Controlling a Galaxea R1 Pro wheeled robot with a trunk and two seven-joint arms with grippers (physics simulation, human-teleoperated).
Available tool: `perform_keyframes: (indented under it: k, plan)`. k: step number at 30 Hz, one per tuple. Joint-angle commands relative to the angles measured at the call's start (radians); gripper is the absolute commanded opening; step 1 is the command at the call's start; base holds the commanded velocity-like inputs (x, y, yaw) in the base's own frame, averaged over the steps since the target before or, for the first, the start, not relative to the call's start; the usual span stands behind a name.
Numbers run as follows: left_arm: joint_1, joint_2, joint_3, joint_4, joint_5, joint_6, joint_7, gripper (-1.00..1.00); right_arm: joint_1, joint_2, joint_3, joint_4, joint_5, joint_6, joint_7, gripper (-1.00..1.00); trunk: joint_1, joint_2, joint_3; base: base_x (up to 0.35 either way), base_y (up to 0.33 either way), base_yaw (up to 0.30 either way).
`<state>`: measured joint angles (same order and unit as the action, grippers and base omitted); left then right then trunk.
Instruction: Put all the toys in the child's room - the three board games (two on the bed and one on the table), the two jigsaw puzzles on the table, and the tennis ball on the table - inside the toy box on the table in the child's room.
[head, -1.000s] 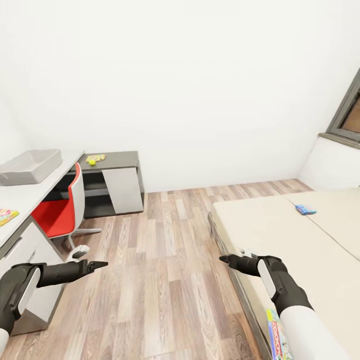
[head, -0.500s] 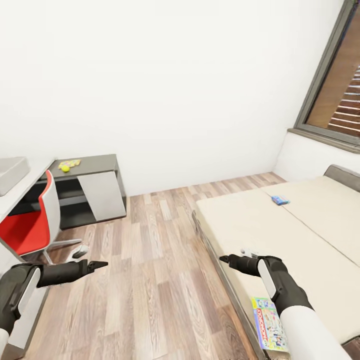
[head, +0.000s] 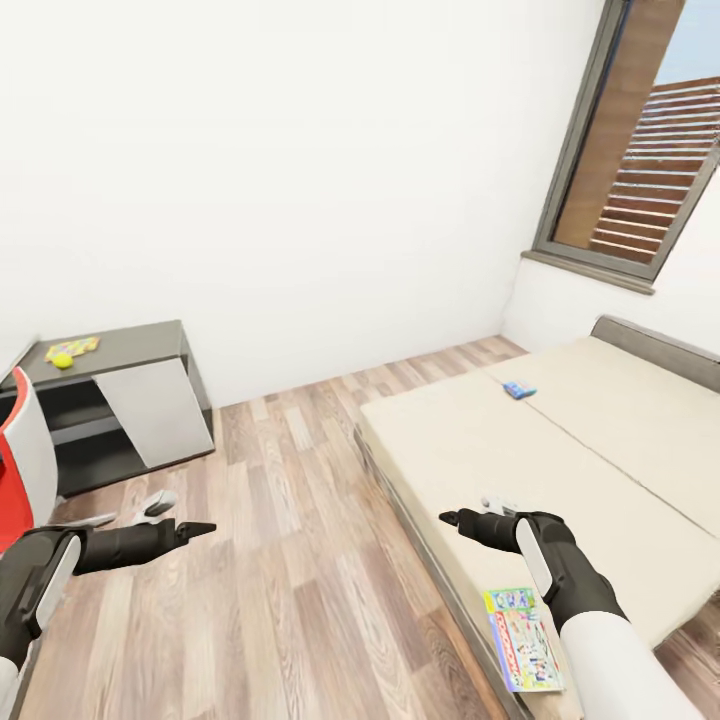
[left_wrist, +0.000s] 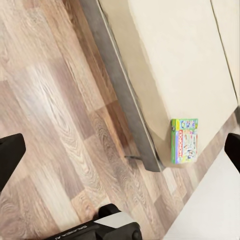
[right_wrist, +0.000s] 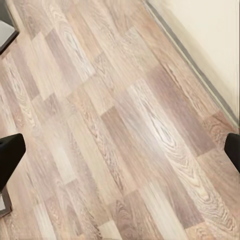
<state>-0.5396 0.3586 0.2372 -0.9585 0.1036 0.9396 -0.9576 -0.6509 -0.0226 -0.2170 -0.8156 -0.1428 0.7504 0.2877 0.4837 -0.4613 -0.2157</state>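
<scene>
- The bed (head: 560, 450) stands at the right; 2 board games lie on it, 1 (head: 522, 638) at its near edge, 1 (head: 519, 389) farther back.
- The counter (head: 120, 345) at far left carries the tennis ball (head: 62, 360).

Floor (head: 290, 560): bare wood planks between the desk and the bed, wide and open.
Bed (head: 560, 470): long and low, blocks the right side.
Desk (head: 120, 400): dark, against the wall, far left.
Red chair (head: 20, 470): stands at the left edge, near the left arm.
</scene>
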Motion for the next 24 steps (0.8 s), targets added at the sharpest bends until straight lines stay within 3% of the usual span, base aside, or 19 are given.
perform_keyframes:
  k: [1, 11, 24]
  plan:
    - [0.0, 0.0, 0.001, 0.0, 0.005, 0.007, 0.0, 1.0, -0.001, 0.0, -0.002, 0.0, -0.004, 0.006, 0.001, 1.0, 0.001, -0.002, -0.002, 0.158, 0.107, -0.281]
    - [0.0, 0.0, 0.001, 0.0, 0.005, -0.038, -0.005, 1.0, -0.001, 0.0, -0.002, 0.0, -0.004, 0.006, 0.001, 1.0, 0.001, -0.002, -0.002, 0.175, 0.054, -0.281]
    - [0.0, 0.0, 0.0, 0.0, 0.005, -0.044, -0.008, 1.0, -0.001, 0.0, -0.004, 0.0, -0.006, 0.004, 0.001, 1.0, 0.001, -0.002, -0.002, 0.022, 0.002, -0.281]
